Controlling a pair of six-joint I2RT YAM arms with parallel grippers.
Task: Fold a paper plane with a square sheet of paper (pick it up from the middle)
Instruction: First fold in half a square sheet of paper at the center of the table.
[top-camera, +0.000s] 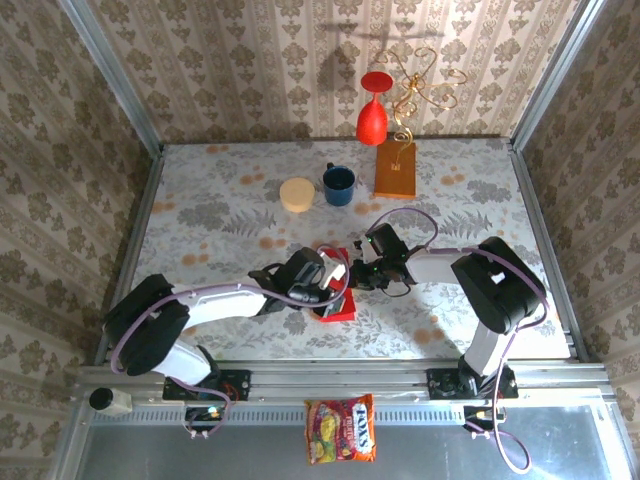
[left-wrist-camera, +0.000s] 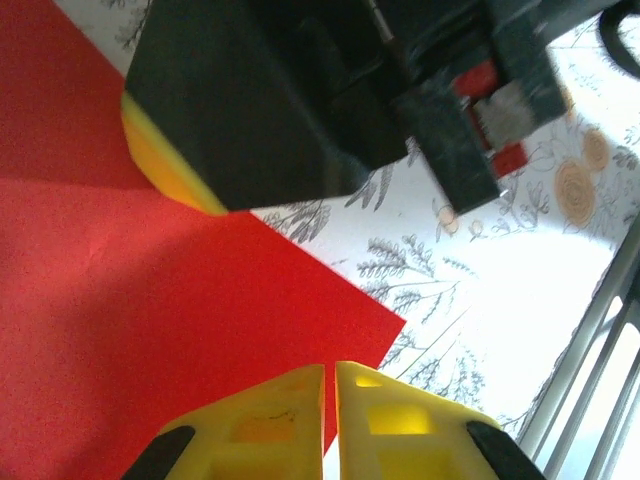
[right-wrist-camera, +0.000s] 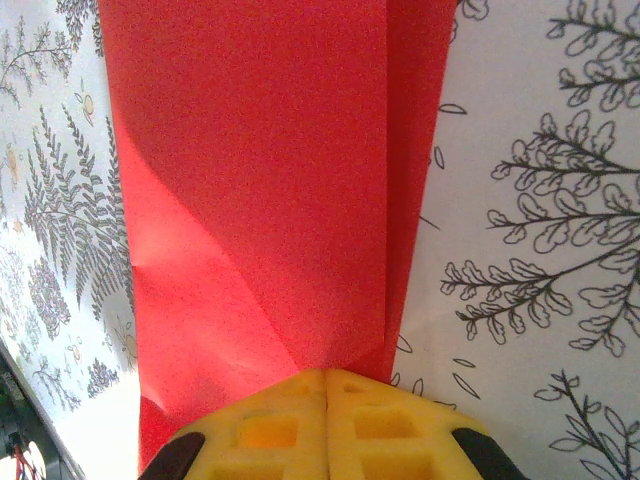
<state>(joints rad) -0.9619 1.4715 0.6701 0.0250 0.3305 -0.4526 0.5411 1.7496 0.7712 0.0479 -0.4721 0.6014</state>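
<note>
Right now the square sheet of paper (top-camera: 340, 310) lies near the front middle of the worktop (top-camera: 220, 200), between my two arms, and it is already creased. From the right wrist I see a long fold running up one side, with a narrow strip beyond it.

The right end effector (right-wrist-camera: 327, 378) is clenched on the sheet, with the red coming straight out from where its pads meet. The left end effector (left-wrist-camera: 330, 370) is nearly shut. The sheet's lower edge runs into the line between its pads, but it is holding nothing and is above the paper, close to a corner.

As for handling, I expect this to be very light, thin and floppy. It should keep a crease well, but it will buckle if pushed and tear if my two grips pull against each other. I would hold it by flat pinches at an edge or along a fold and keep a little slack between them.
</note>
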